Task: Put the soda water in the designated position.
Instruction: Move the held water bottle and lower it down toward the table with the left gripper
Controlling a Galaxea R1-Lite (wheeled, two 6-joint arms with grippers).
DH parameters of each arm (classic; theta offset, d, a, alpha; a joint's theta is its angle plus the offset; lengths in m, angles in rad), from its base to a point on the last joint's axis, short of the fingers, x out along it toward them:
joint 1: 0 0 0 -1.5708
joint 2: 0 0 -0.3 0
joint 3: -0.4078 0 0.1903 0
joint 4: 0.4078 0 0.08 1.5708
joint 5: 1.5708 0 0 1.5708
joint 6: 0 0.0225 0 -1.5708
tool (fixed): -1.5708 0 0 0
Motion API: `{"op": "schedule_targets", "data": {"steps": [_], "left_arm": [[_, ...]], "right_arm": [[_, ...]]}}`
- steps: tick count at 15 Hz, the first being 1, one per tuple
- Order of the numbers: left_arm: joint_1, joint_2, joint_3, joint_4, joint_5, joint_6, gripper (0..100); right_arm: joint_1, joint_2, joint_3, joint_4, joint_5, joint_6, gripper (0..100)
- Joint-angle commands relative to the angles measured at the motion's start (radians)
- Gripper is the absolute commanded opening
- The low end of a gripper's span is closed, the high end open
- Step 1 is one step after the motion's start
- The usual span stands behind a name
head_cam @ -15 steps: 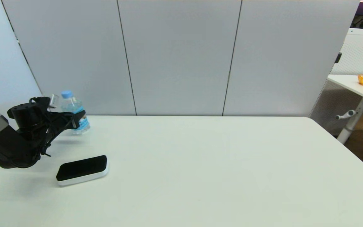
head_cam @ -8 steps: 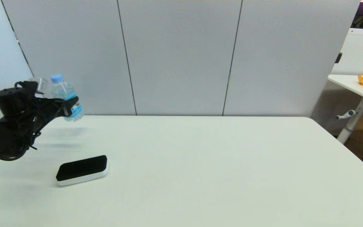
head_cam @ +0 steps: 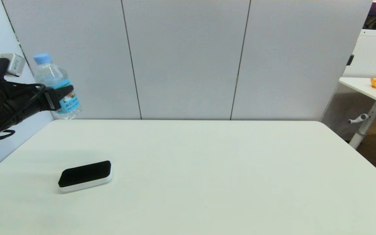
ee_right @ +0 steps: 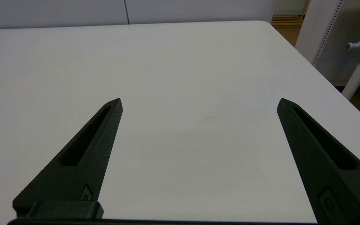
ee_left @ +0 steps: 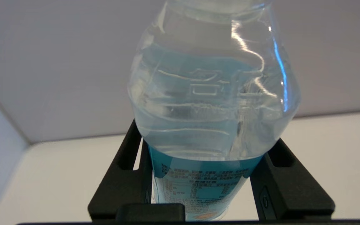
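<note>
Black pad (head_cam: 85, 175) below claw-held soda water (head_cam: 57, 88)

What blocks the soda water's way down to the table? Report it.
Nothing visible does. The left gripper holds the soda water in the air at the table's far left corner; only the black pad lies nearer.

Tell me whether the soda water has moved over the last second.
Yes. The soda water, held in the left gripper, rose clear of the table, leftward from the black pad.
</note>
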Motion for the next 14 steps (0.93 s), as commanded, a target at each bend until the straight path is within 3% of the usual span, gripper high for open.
{"op": "schedule_targets", "data": {"steps": [1, 7, 14], "left_arm": [[-0.082, -0.087, 0.168, -0.054, 0.002, 0.005, 0], [-0.105, 0.025, 0.386, -0.367, 0.01, 0.005, 0], [-0.106, 0.149, 0.429, -0.503, 0.017, 0.014, 0]], "right_arm": [[0.0, 0.0, 0.0, 0.0, 0.0, 0.0, 100], [0.0, 0.0, 0.0, 0.0, 0.0, 0.0, 100], [-0.001, 0.0, 0.0, 0.0, 0.0, 0.0, 100]]}}
